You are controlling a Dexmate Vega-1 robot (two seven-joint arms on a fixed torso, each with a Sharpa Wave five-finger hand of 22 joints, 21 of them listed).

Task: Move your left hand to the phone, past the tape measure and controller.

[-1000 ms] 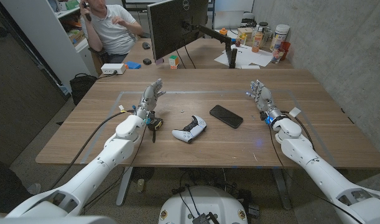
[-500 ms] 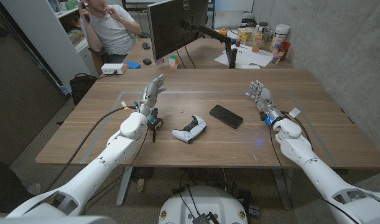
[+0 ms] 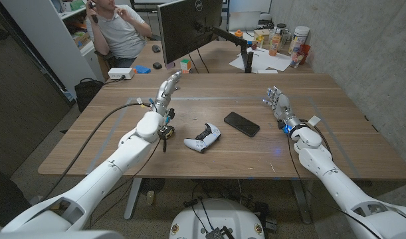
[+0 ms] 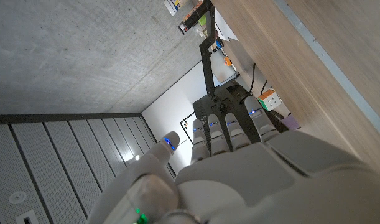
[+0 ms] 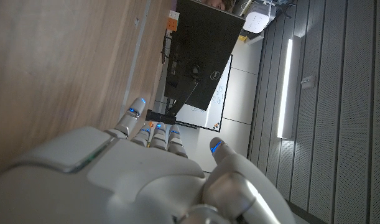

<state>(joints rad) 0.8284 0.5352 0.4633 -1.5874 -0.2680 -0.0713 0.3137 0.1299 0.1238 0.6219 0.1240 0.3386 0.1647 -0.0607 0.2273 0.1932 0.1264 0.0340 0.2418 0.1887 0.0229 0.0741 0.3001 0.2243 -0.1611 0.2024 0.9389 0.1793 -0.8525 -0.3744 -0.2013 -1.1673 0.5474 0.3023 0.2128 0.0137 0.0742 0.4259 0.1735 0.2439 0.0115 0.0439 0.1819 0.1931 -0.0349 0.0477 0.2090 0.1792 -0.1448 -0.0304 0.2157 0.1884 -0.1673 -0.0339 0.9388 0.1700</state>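
Wooden table (image 3: pixel 209 159) before a monitor (image 3: pixel 188 25), concrete wall (image 3: pixel 375 53) alongside; both hands empty, fingers extended: left hand (image 3: pixel 167 91), right hand (image 3: pixel 276 102).

— where's the left hand (image 3: pixel 168 88) at?
— raised above the table, arm stretched forward, fingers extended and close together, holding nothing.
— and the right hand (image 3: pixel 277 101)?
— off on the other side, fingers upright and slightly apart, empty too.

The light is even and rather bright from above, with only soft shadows on the table (image 3: pixel 209 156) — the head view is sharp but bends at its edges — and a ceiling lamp (image 5: pixel 288 87) glares in the right wrist view.
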